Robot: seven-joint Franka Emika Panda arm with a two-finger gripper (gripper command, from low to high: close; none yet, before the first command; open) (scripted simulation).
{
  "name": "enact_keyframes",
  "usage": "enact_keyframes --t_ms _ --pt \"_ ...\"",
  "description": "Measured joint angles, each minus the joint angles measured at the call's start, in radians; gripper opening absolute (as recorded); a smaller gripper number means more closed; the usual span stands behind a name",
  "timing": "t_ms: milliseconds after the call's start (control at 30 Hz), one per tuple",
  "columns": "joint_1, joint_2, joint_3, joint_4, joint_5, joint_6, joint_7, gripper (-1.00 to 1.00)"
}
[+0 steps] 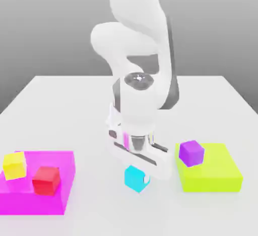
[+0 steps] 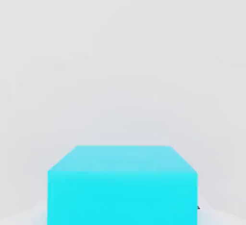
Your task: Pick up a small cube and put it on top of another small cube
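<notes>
Cyan cube (image 2: 122,185) w/ gripper (image 1: 137,172) clamped, betw. magenta slab (image 1: 45,199) & lime slab (image 1: 216,177).

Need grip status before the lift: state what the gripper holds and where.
The gripper is shut on the cyan cube, low on the table; the contact faces are hidden.

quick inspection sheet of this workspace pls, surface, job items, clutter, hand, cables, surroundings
surface: white tabletop, flat and plain.
job's things: cyan cube on the table between the two blocks, directly under the hand; purple cube sits on the lime green block at the exterior view's right.
clutter: yellow cube and red cube both sit on the magenta block at the exterior view's left.
hand: hand is lowered over the cyan cube, shut on it; cube appears to rest on the table.
cables: nothing seen.
surroundings: plain grey backdrop behind the table; white arm descends from above.
</notes>
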Motion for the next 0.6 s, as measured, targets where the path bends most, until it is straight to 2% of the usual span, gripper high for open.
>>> enact_keyframes --t_ms 100,200,600 --pt "-0.004 -0.106 0.024 -0.019 0.059 -0.087 -0.041 -1.00" --pt "-0.004 -0.195 0.008 -0.020 0.078 -0.175 -0.075 -1.00" --pt "-0.181 -0.224 -0.171 0.311 0.048 -0.536 -0.546 -1.00"
